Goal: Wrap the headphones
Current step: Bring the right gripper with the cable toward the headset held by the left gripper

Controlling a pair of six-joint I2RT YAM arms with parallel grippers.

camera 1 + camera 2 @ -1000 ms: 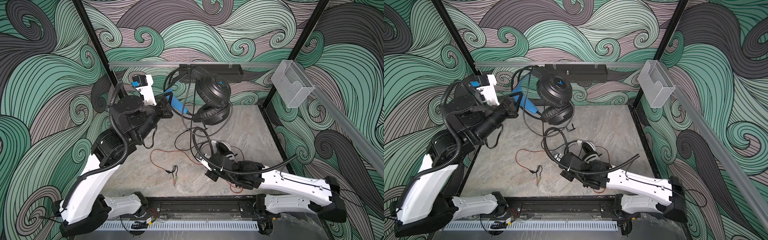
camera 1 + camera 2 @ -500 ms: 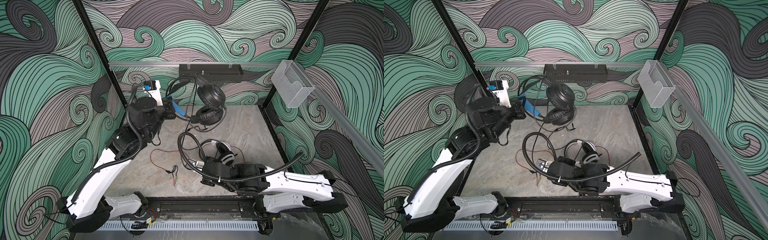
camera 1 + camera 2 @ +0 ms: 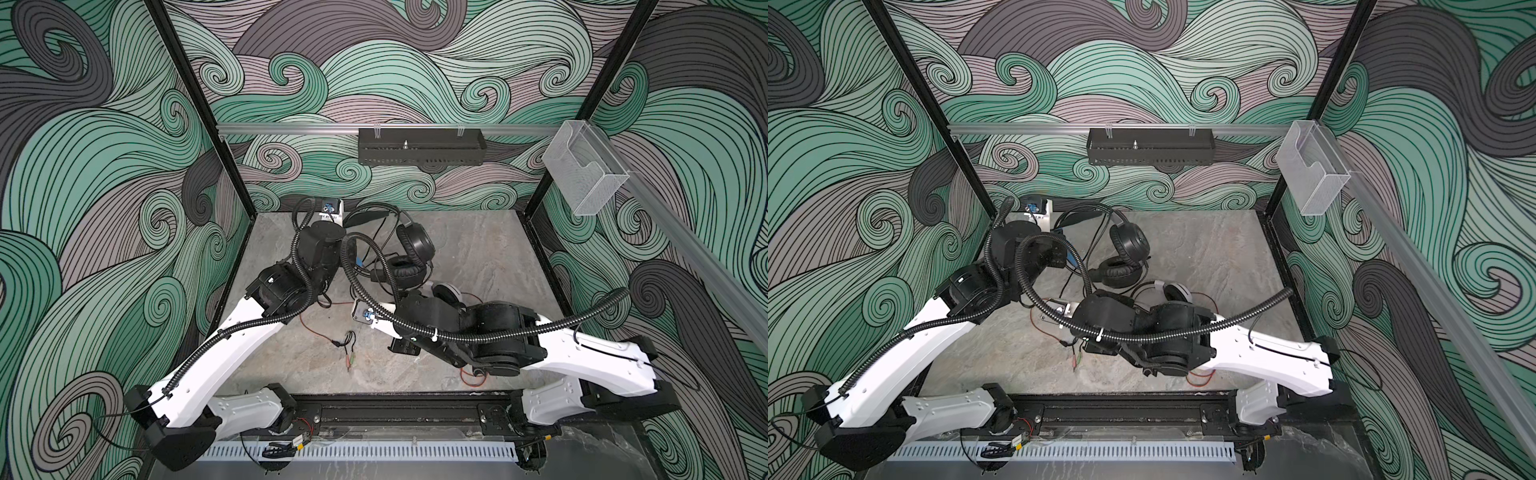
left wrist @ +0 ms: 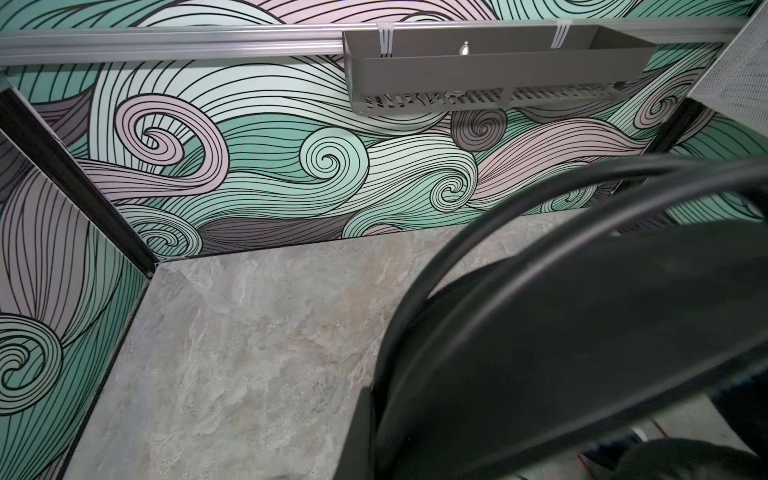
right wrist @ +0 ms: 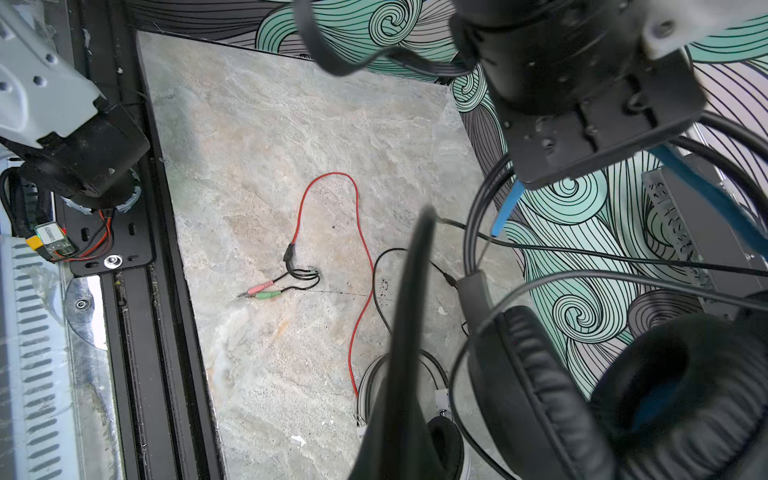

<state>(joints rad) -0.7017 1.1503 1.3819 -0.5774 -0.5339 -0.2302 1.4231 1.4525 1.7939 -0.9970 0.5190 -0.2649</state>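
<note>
- Headphones, in both top views: the black headset [image 3: 409, 253] [image 3: 1125, 253] hangs over the back-left part of the grey surface [image 3: 478, 257], one ear cup upright and the other lying flat below it. Whether the lower cup touches the surface I cannot tell.
- The white headset [image 3: 446, 292] lies on the surface just in front of the black one, partly under the right arm [image 3: 561, 353].
- The left gripper [image 3: 352, 258] sits at the left side of the black headset; its jaws are hard to make out from here.
- Left wrist view: the black headset [image 4: 582, 324] fills the right side as a blurred dark mass, with bare surface beyond.
- Right wrist view: the left gripper [image 5: 598, 153] is clamped on the blue band [image 5: 505, 212] of the black headset.
- The right gripper [image 5: 420, 257] is closed into a single dark blade, with the black cable [image 5: 540, 247] running taut from its tip, pinched there.
- The red cable [image 5: 369, 266] snakes from the white headset to pink and green plugs [image 5: 262, 291] lying on the surface.
</note>
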